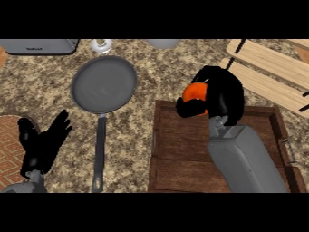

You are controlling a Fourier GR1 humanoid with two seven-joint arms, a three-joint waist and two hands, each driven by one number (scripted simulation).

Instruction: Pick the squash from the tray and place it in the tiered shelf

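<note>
An orange squash [196, 92] shows between the curled fingers of my right hand [218, 93], which is shut on it above the far edge of the dark wooden tray [176, 154]. Most of the squash is hidden by the hand. The tiered shelf [277, 74], made of light wooden slats on a black frame, stands at the upper right, just beyond the hand. At the lower left my left hand [44, 141] rests open with fingers up, beside the frying pan's handle.
A grey frying pan [103, 84] lies left of the tray, its long handle [100, 154] pointing toward me. A toaster [36, 45], a small cup [102, 44] and a pale bowl [162, 43] line the back edge. A patterned mat [2, 152] sits far left.
</note>
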